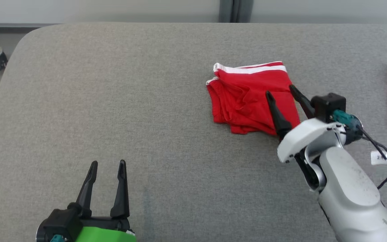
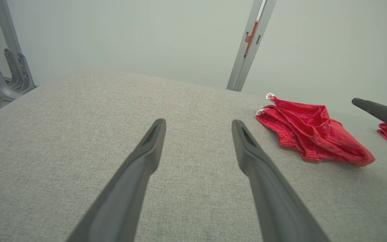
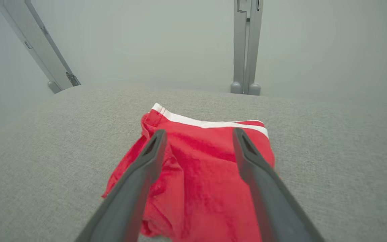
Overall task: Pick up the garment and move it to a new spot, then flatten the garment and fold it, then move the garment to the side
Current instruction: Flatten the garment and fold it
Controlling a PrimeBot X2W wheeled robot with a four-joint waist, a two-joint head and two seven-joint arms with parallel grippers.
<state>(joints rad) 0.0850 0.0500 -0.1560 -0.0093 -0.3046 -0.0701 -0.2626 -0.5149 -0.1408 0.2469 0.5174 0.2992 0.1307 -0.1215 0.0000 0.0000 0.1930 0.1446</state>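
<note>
low at the near left, the left gripper [image 1: 108, 164] rests spread and empty, well apart from the folded red garment [image 1: 247, 97], which lies right of centre on the grey table [image 1: 112, 84] beneath the right gripper [image 1: 280, 92], spread and pinching nothing, plainly the nearer arm.

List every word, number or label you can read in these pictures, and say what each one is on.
No text can be read.
White tag behind the right gripper: dark print, too small and blurred to read.
Red garment: no lettering visible.
</note>
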